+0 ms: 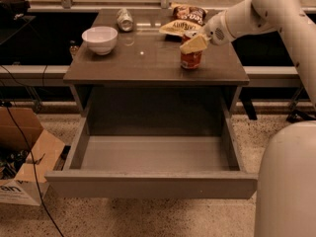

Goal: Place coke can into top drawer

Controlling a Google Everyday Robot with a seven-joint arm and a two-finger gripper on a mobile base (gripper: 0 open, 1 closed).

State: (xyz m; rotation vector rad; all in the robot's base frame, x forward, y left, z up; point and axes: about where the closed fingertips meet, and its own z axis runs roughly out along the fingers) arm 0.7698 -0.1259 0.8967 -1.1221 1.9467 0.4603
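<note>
The coke can [190, 59] stands upright on the cabinet top [148, 58], right of the middle near the front edge. My gripper [194, 43] reaches in from the upper right and sits over the can's top, its pale fingers [196, 44] against the upper part of the can. The top drawer [150, 181] is pulled wide open below, its grey inside bare.
A white bowl [99, 39] sits at the top's left. A silver-grey can [125, 19] lies at the back. One chip bag lies behind the coke can. A cardboard box [24, 157] stands on the floor at left. My arm's white body [286, 181] fills the lower right.
</note>
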